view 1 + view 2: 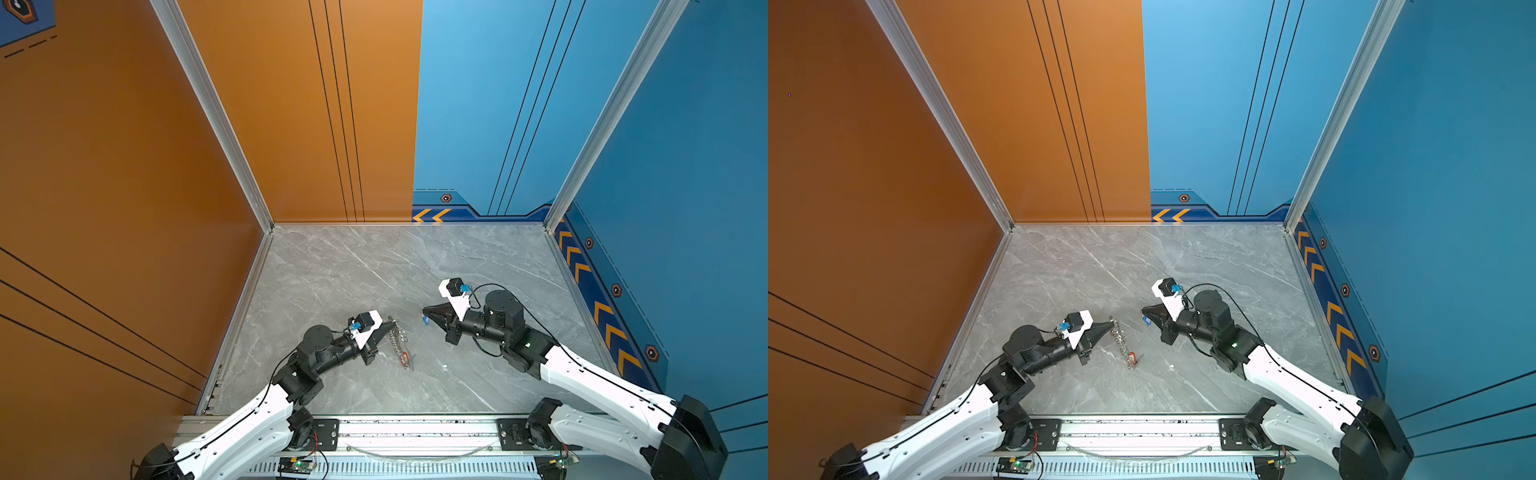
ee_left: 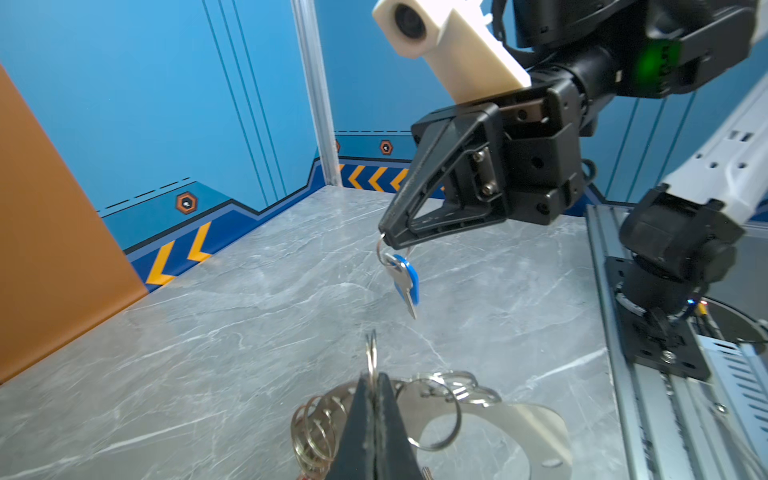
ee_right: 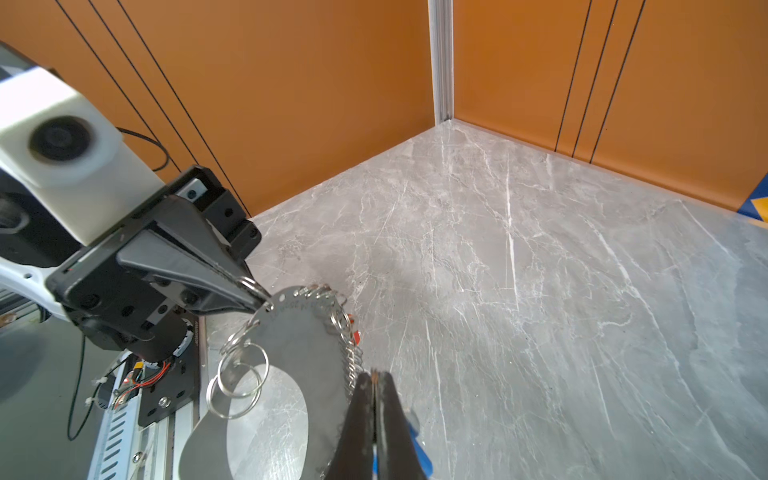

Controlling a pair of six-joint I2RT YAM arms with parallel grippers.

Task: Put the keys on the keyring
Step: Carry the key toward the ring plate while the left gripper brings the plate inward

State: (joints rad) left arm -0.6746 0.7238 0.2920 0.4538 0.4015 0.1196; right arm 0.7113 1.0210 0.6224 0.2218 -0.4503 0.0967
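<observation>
Pinching a split ring (image 2: 371,353) of the keyring (image 2: 532,419) in our left hand (image 2: 372,382), we dangled the blue-tagged key (image 2: 404,278) from our clamped right hand (image 2: 384,235), just across from it.

Silver key (image 2: 400,277), blue tag (image 2: 412,271); grey keyring (image 3: 300,334); grey white-veined marble table (image 1: 353,270).

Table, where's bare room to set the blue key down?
Bare table: the far half up to the orange wall and blue wall, plus the strip before the front rail. Crowded mid-table: left gripper holds the keyring, right gripper holds the blue-tagged key.
</observation>
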